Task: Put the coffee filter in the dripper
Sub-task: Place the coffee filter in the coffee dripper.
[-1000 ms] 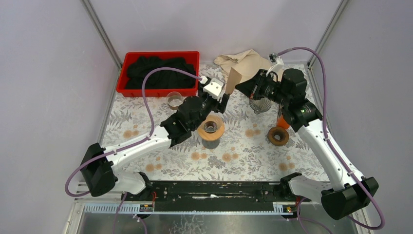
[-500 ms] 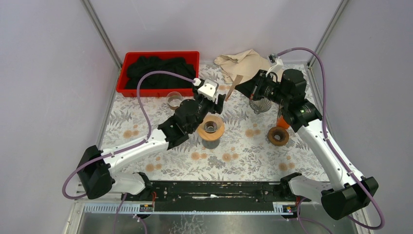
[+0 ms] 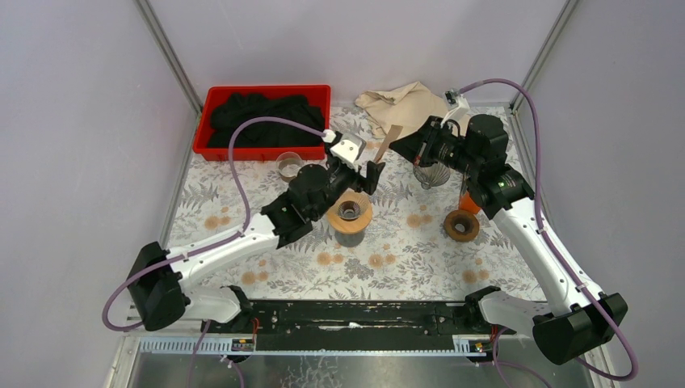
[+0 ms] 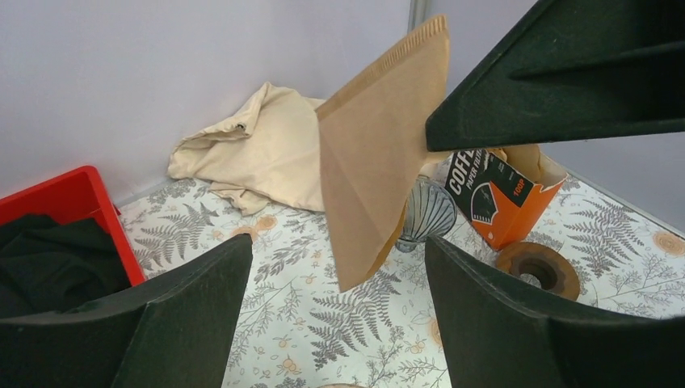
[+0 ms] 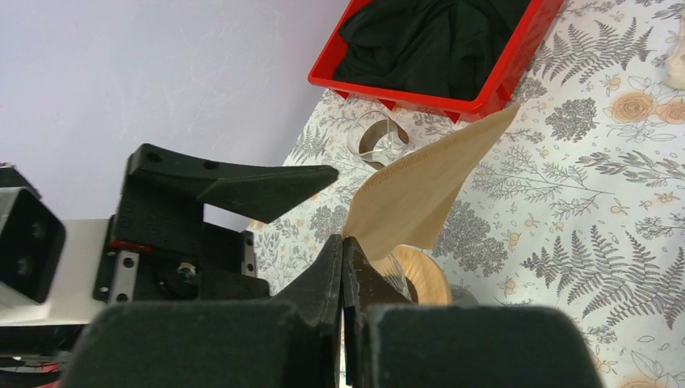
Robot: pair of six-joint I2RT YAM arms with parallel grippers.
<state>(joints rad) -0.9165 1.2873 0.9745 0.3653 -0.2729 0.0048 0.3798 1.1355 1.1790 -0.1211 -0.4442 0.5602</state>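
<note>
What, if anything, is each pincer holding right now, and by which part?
The right pincer pinches the coffee filter by one edge; the left pincer is open and holds nothing.

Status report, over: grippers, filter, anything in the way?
Right gripper shut on coffee filter, held aloft. Left gripper open, facing it. Filter not yet in dripper; its mouth uncovered.
</note>
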